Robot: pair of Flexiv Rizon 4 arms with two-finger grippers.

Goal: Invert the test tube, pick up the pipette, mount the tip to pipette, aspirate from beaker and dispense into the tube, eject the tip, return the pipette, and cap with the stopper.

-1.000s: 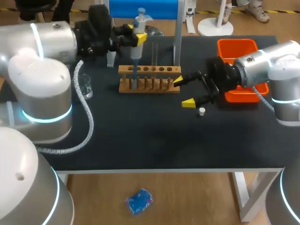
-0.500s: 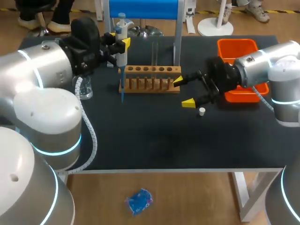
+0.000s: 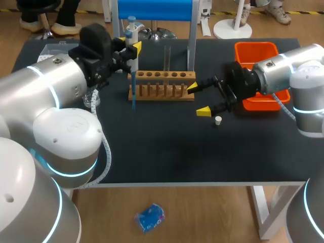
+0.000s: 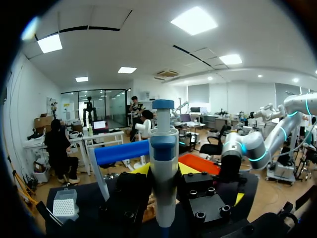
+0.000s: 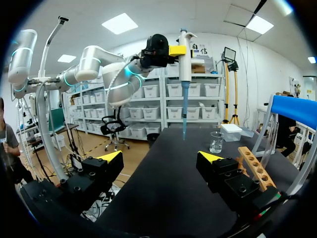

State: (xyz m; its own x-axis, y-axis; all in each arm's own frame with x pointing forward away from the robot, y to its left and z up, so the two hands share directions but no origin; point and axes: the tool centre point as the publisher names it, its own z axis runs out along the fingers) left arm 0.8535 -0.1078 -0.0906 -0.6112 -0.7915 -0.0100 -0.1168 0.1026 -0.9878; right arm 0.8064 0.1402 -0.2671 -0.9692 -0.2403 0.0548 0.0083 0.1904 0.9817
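High above the tabletop [image 3: 167, 152], by the wooden rack's [image 3: 162, 86] left end, my left hand [image 3: 132, 49] grips the pipette [image 4: 163, 163] with its blue tip [image 3: 134, 96] mounted, so everything from aspirating at the beaker [image 5: 216, 142] onward seems left, while my right hand [image 3: 198, 99] gapes empty beside the stopper [image 3: 218, 120].

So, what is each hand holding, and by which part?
The left hand grips the pipette by its upper body, under the plunger. The right hand is open, holding nothing.
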